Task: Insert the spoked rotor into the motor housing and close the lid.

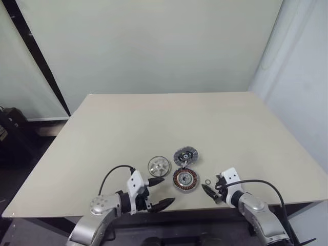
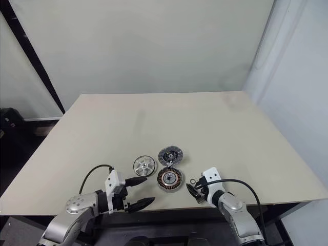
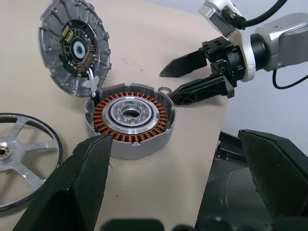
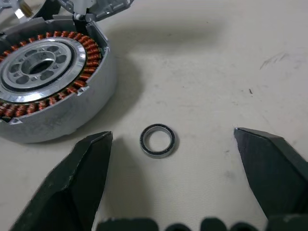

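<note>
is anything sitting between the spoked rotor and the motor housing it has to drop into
Nothing visible does. The spoked rotor lies flat on the table just left of the motor housing, with bare tabletop between them. The housing's lid is tipped back on its far side, leaving the copper windings and centre bore open from above.

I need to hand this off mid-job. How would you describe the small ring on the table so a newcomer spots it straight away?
Start at the near edge of the beige table, where three round parts cluster. Find the motor housing with its copper windings; the small ring lies flat just to its right, apart from it, between the open fingers of the right hand. It is a plain thin metal band, far smaller than the spoked rotor or the hinged lid.
</note>
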You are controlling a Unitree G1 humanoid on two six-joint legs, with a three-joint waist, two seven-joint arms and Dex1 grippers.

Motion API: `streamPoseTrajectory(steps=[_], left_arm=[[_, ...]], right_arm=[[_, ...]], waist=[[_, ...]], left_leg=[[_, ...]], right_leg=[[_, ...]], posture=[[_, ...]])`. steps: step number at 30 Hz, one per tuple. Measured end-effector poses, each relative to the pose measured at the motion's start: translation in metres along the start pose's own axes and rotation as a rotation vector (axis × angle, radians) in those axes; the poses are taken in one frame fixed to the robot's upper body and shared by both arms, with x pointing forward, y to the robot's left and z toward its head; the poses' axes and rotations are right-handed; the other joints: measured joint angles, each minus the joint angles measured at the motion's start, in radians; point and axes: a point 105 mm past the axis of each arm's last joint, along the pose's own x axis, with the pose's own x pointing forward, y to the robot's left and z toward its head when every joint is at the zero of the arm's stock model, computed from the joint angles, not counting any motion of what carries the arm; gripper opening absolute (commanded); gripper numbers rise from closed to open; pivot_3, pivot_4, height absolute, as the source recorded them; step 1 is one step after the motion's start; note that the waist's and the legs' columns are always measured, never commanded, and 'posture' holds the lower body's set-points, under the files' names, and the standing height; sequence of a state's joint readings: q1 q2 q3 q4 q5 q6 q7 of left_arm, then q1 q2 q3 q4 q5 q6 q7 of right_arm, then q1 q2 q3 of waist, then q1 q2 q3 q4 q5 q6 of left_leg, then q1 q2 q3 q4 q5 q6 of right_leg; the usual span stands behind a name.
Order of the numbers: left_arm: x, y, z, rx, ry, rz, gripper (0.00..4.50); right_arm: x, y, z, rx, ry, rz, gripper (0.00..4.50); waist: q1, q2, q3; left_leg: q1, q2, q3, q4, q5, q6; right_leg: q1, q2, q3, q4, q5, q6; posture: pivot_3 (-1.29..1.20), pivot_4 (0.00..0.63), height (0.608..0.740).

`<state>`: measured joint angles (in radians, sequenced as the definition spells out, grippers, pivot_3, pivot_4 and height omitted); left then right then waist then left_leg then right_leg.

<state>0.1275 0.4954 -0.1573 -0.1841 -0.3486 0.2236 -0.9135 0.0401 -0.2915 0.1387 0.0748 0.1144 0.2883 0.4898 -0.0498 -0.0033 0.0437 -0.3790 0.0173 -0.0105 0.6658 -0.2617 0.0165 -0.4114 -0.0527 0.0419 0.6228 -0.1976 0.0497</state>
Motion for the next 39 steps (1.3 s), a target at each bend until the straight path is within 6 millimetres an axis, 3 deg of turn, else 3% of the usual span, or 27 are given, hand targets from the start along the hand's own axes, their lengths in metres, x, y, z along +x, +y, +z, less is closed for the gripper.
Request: streamPoseTrajectory(steps=[8, 18, 25, 31, 39], left_arm=[[-0.001, 0.006, 0.002, 0.006, -0.004, 0.027, 4.50], [-0.001, 0.007, 0.002, 0.006, -0.008, 0.036, 4.50], [-0.009, 0.021, 0.001, -0.036, -0.030, 0.115, 4.50], [-0.014, 0.024, -0.002, -0.020, -0.010, 0.120, 4.50], [-0.014, 0.024, -0.005, -0.005, -0.002, 0.118, 4.50]], right_arm=[[-0.001, -0.001, -0.001, -0.024, 0.006, -0.006, 0.83], [-0.002, 0.003, 0.003, -0.022, -0.003, -0.006, 0.79], [-0.005, 0.014, 0.043, -0.051, -0.077, 0.029, 0.79], [-0.001, 0.038, 0.069, -0.110, -0.062, 0.110, 0.79], [0.008, 0.068, 0.079, -0.144, -0.045, 0.207, 0.79]], waist=[[0.000, 0.000, 0.000], [0.000, 0.000, 0.000], [0.000, 0.000, 0.000], [0.000, 0.000, 0.000], [0.000, 0.000, 0.000]], left_leg=[[0.000, 0.000, 0.000, -0.001, 0.001, 0.002], [0.000, 0.000, 0.000, -0.001, 0.002, 0.003], [0.000, 0.000, 0.000, -0.001, 0.002, 0.003], [-0.001, 0.000, 0.000, -0.001, 0.002, 0.003], [-0.001, 0.000, 0.000, -0.002, 0.002, 0.003]], right_leg=[[0.000, 0.001, -0.001, 0.000, 0.000, 0.000], [0.000, 0.001, 0.000, 0.000, 0.000, 0.000], [0.000, 0.001, -0.001, 0.000, 0.000, 0.000], [-0.001, 0.001, -0.001, 0.000, 0.000, 0.000], [-0.001, 0.000, -0.001, 0.000, 0.000, 0.000]], posture=[[0.00, 0.000, 0.740], [0.00, 0.000, 0.740], [0.00, 0.000, 0.740], [0.00, 0.000, 0.740], [0.00, 0.000, 0.740]])
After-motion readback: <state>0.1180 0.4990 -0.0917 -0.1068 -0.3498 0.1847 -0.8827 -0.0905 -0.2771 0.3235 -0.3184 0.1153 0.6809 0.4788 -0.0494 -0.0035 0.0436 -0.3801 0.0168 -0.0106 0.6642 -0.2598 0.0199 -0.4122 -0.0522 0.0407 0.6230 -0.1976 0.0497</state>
